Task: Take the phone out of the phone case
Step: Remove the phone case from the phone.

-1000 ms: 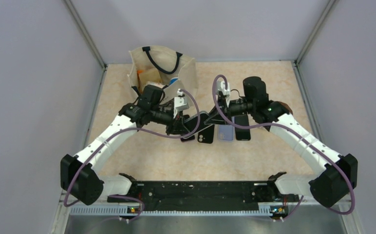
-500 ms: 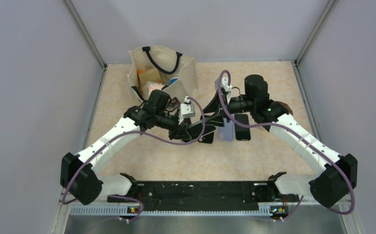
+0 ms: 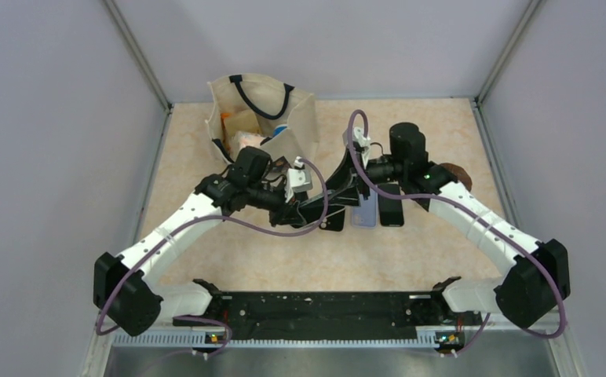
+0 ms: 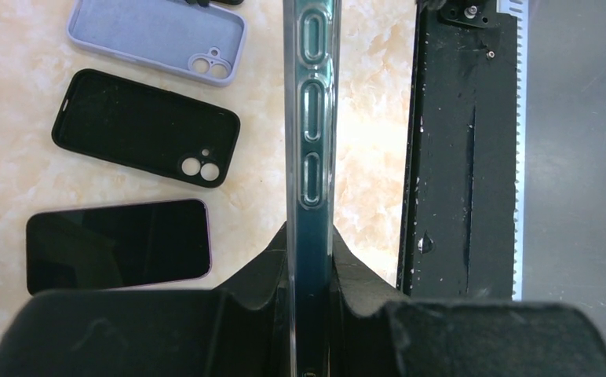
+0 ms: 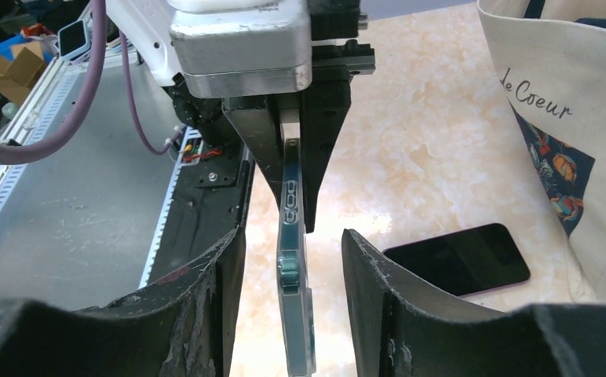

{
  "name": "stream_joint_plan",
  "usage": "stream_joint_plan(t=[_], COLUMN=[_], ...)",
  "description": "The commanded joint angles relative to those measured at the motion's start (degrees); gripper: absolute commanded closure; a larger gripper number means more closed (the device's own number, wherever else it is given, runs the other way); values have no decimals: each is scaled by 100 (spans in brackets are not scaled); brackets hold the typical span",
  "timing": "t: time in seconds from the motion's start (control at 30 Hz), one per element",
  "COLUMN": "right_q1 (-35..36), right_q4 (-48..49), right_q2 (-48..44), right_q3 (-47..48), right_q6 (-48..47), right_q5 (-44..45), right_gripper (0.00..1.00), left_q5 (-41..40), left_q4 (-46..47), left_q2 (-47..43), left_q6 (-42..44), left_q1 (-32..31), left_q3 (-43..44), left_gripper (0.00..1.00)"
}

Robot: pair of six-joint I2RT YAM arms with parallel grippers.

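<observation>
Left hand (image 4: 309, 263) clenched on the clear phone case (image 4: 309, 118), gripping one end with a finger on each broad face. The case stands on edge, raised off the desk (image 4: 363, 86), with its side-button covers facing the left wrist camera. A dark phone (image 4: 311, 228) shows through the case wall near the grip; how far it is seated I cannot tell. Right hand (image 5: 292, 259) released: its fingers (image 5: 206, 306) straddle the free end of the case with a gap visible on each side and no contact seen. From above, the two hands meet over mid-desk, near the tote bag (image 3: 262, 110) on its near side. Lying flat on the desk below are a lilac case (image 4: 158, 35), a black case (image 4: 147, 129) and a bare phone (image 4: 119, 253) with a dark screen, side by side and apart from one another.
</observation>
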Motion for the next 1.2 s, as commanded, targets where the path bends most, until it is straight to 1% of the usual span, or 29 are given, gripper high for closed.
stream_joint_plan(t=[0.0,0.07,0.23,0.27,0.4,0.57,0.67,0.83,0.93,1.17], right_q1=[-65,-70,-86,-81,-95,-96,-96,-97,-97,-94], right_q4=[374,445,572,693,1115,1882,2037,2211,2250,2256], right_q2=[125,185,289,304,388,682,886,1174,1272,1516], right_q3=[-45,-43,-45,-55,-218,-340,-329,-283,-263,-227], right_q6=[179,270,505,515,1028,1938,2123,2378,2486,2577], right_q5=[-244,-316,-546,-608,-980,-1586,-1763,-2013,-2116,-2346], right_gripper=[54,61,95,100,100,100,100,100,100,100], left_q5=[154,129,-39,-127,-699,-1841,-2646,-3574,-3926,-4488], left_q4=[393,405,433,459,627,643,521,383,398,703], left_q2=[-285,-307,-313,-327,-401,-496,-472,-355,-287,-331], left_q6=[76,87,123,129,189,754,1146,1612,1745,1889], left_q1=[-34,-33,-76,-95,-248,-745,-1165,-1780,-2057,-2397], left_q3=[-53,-83,-124,-135,-188,-160,-42,99,69,-99], left_gripper=[100,100,100,100,100,100,100,100,100,100])
